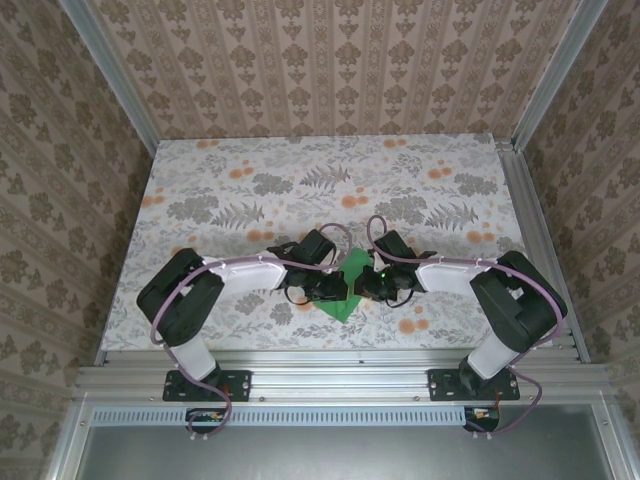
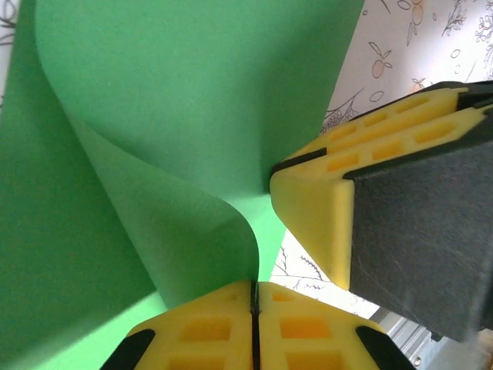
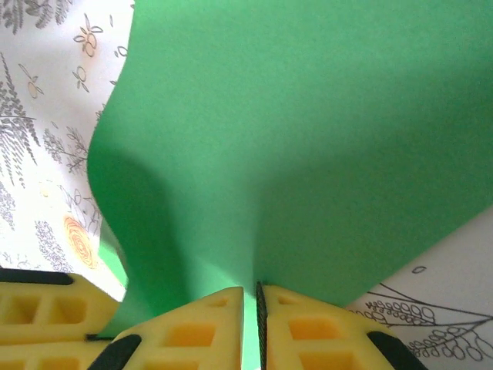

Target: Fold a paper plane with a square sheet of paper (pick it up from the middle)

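Status: early. The sheet [image 1: 340, 305] sits at the near-centre of the table [image 1: 250, 190], just ahead of the arm bases, pinched by the left gripper. It is lifted at least in part. I can't tell from the top view whether a corner touches the table.

Left gripper [image 2: 254, 297]: fingers clenched together with the sheet's edge running into the seam between them, so it is grasping the sheet.
Right gripper [image 3: 250, 301]: fingers nearly together with a thin green strip in the slot, but it is not grasping the sheet yet.
In the left wrist view the right gripper's fingers sit just beside the left's, against the paper. The two grippers are close together, but only the left grips the sheet.

Paper: it bows away from the pinch point in a soft S-curve, with no sharp crease in any view. The surface is plain and the edges look unfolded. There are no nose folds, no centre crease, and nothing plane-shaped.

Done, by my read: pickup and a left-handed grip.
Left: basically all the folding — centre crease, corners to a point, wings. The curl may be the start of bringing one half over the other, but that's a guess, since no fold is set.

Risk: the paper is thin and the two grippers are very close — an uneven pull could skew or crumple the first crease.
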Controlling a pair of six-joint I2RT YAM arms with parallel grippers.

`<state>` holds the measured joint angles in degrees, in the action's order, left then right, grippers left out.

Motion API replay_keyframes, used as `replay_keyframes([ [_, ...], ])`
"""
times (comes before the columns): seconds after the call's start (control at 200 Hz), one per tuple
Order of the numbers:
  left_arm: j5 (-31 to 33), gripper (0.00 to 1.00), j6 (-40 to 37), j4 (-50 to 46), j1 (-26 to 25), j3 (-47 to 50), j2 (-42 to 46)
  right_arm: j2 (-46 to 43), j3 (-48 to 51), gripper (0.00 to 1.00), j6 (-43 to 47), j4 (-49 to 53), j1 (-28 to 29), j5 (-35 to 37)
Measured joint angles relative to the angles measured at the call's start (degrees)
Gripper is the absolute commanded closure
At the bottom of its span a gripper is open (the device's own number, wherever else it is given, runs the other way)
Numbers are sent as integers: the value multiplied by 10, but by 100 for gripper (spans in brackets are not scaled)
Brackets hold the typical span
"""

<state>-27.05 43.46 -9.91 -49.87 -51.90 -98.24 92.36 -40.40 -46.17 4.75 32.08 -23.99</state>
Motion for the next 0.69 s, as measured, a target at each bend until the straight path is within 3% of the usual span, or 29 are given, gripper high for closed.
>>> replay_keyframes([
  [0.35, -2, 91, 0, 11, 0, -1, -21, -60, -4, 82, 22, 54, -19, 28],
  [0.695, -4, 91, 0, 15, 0, -12, -24, -23, -17, 83, 42, 75, -24, 42],
])
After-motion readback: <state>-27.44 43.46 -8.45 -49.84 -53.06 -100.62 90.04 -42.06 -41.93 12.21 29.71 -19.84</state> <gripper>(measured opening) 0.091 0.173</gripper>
